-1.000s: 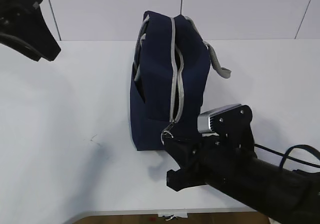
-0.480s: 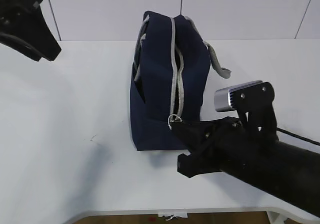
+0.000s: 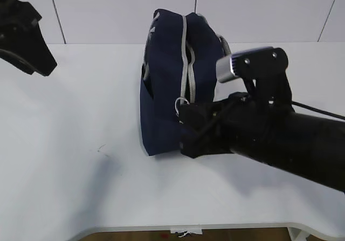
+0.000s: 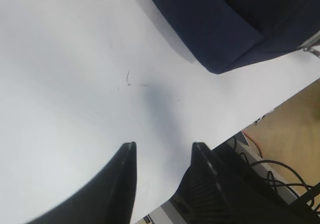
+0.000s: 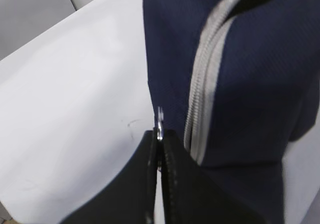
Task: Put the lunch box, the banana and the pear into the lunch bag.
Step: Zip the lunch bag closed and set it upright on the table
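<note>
My right fingers [image 5: 159, 149] are pressed together on the ring pull [image 5: 160, 121] of the zipper [image 5: 207, 78], at the near lower end of the bag [image 3: 167, 90]. My left fingers [image 4: 162, 171] stand apart and empty above the bare tabletop [image 4: 65, 73], well clear of the bag at the far left. The bag stands upright mid-tabletop, zipper facing the exterior camera and parted partway along.

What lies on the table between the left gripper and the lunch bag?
Only bare white table, with a faint scuff mark. The left wrist view shows this stretch between the left gripper and the bag.
</note>
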